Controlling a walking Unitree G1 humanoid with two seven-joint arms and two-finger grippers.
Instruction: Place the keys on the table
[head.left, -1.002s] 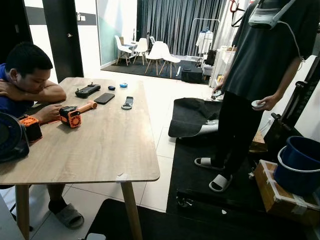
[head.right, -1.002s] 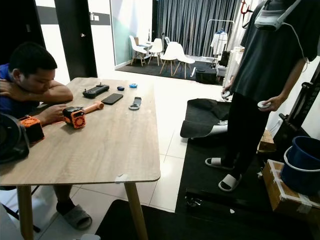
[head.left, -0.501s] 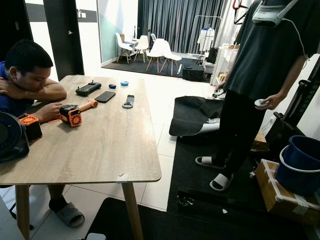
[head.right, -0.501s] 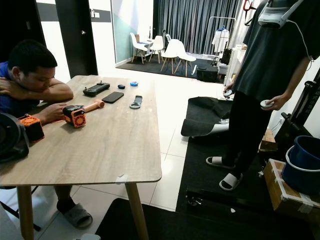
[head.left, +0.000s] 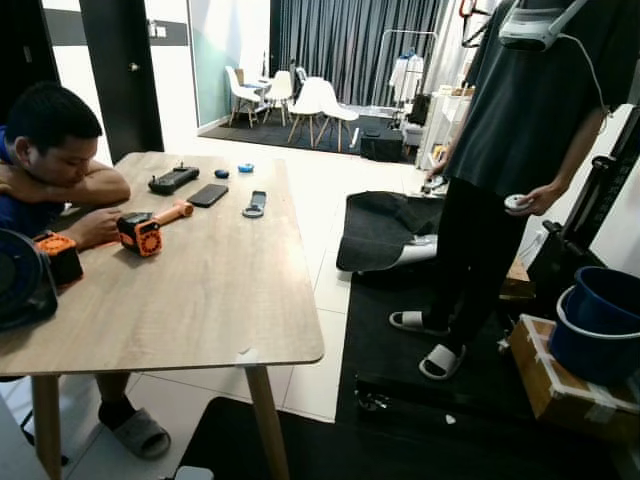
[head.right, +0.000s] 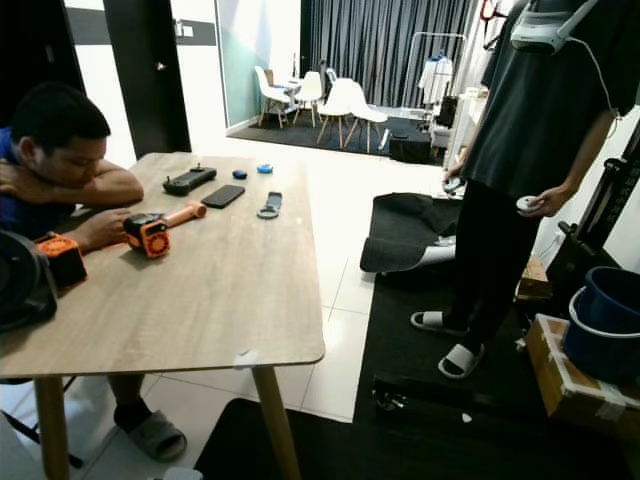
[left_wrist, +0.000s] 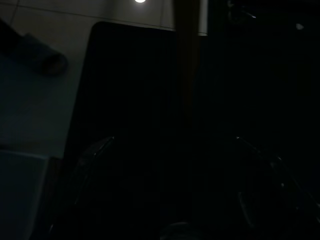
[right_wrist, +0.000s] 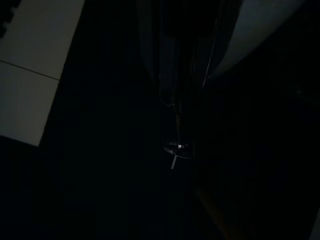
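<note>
Left gripper (left_wrist: 172, 150) hangs in deep shade over a dark mat and pale tile; whether it is wide or narrow cannot be told. Head views show a seated person (head.left: 50, 150) leaning on a rectangular wood-grain table (head.left: 200, 300), which carries an orange boxy tool (head.left: 140, 232), a black controller (head.left: 172, 180) and a flat black phone (head.left: 208, 195). A standing person (head.left: 510, 130) in dark clothes is on a black floor mat (head.left: 400, 350), beside a round blue bucket (head.left: 600, 320). Right gripper (right_wrist: 182, 95) appears pinched narrow on the keys (right_wrist: 176, 147), a thin metal ring dangling just below its fingertips, off the table.
</note>
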